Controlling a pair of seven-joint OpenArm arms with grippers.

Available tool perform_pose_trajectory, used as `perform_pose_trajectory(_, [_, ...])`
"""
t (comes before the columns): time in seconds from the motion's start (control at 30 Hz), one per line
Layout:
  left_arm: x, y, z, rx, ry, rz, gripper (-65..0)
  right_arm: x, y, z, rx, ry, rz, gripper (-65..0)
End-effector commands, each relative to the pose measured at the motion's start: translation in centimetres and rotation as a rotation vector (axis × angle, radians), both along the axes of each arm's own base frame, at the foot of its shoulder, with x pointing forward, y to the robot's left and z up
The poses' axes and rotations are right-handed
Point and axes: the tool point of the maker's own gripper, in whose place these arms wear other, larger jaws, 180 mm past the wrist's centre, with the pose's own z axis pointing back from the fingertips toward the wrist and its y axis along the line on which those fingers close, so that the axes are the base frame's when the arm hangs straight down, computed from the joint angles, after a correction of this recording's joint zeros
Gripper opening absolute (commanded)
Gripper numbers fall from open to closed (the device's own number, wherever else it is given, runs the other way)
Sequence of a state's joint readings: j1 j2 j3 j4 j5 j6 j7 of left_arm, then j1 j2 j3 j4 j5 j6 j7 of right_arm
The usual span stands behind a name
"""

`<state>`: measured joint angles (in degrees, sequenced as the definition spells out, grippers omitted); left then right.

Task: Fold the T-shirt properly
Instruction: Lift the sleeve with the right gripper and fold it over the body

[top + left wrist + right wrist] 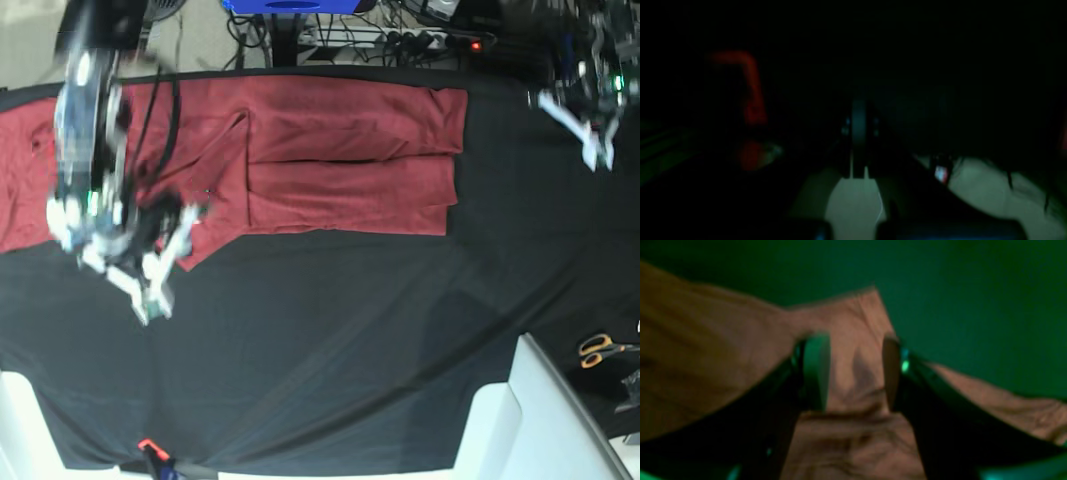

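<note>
1. We see the T-shirt [300, 170] lying spread across the far part of the table, its brick-red body partly folded: one layer doubled over toward the right of the base view, a sleeve laid across it, the rest running off to that view's left edge.

2. Under it, a black cloth [340, 350] covers the whole table. A pair of orange-handled scissors [600, 349] lies near the right edge of the base view, well apart from the shirt. Beyond the far table edge we make out cables and a power strip [400, 40] on the floor.

3. Our right arm reaches down over the shirt's near hem on the left of the base view, blurred. Our left arm hangs at the far right corner, over bare cloth, well away from the shirt.

4. The right gripper [855, 373] has its fingers parted, with shirt fabric visible between them; neither pad presses the cloth.

5. The left gripper [859, 133] appears in a very dark wrist view, its fingers closed together on nothing.
</note>
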<state>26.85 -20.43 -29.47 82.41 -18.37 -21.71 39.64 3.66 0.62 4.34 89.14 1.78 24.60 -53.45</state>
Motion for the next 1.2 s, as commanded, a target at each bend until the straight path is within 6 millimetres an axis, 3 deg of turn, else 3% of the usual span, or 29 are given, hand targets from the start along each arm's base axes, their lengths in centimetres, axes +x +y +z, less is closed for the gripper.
perform_pose_trajectory(0.0, [0.9,0.4,1.2,-0.001,-0.059,-0.026,-65.0,1.2,-0.4,0.1,0.006,-0.007,-0.005,-40.1])
perform_pose_trajectory(0.07, [0.2,-0.5,1.1,-0.043,-0.071,-0.049,-65.0,1.9,-0.7,-1.2,0.006,0.041,-0.005,-40.1])
perform_pose_trajectory(0.23, [-0.7,-0.1,1.5,-0.075,-0.115,0.005,-65.0,3.9,-0.2,-3.3,0.052,0.072,-0.009,-40.1])
perform_pose_trajectory(0.5, [-0.9,-0.1,1.5,-0.073,-0.113,0.007,-65.0,4.0,0.7,-6.9,0.120,0.130,-0.022,-40.2])
perform_pose_trajectory(0.63, [-0.9,-0.1,1.5,-0.073,-0.113,0.007,-65.0,3.6,0.0,-8.1,0.123,0.156,-0.035,-40.8])
perform_pose_trajectory(0.7, [-0.9,-0.1,1.5,-0.073,-0.113,0.007,-65.0,3.8,-0.1,-8.0,0.127,0.144,-0.036,-43.5])
perform_pose_trajectory(0.73, [-0.9,-0.1,1.5,-0.073,-0.113,0.007,-65.0,3.8,-0.1,-8.0,0.127,0.144,-0.038,-48.0])
perform_pose_trajectory(0.8, [-0.7,-0.1,1.6,-0.073,-0.116,0.007,-65.0,3.8,0.1,-7.8,0.128,0.143,-0.034,-63.5])
perform_pose_trajectory(0.93, [-0.6,-0.1,1.6,-0.073,-0.119,0.008,-65.0,3.8,0.0,-6.5,0.110,0.106,-0.025,-64.2])
perform_pose_trajectory(1.0, [-0.6,0.0,1.6,-0.070,-0.118,0.006,-65.0,3.6,1.1,-5.1,0.107,0.082,-0.010,-65.0])
perform_pose_trajectory(1.1, [-0.5,0.0,1.6,-0.069,-0.118,0.006,-65.0,2.5,1.4,-2.9,0.072,0.055,0.006,-64.8])
perform_pose_trajectory(1.17, [-0.5,0.0,1.6,-0.069,-0.118,0.006,-65.0,1.2,2.9,-1.8,0.051,0.057,0.048,-64.8])
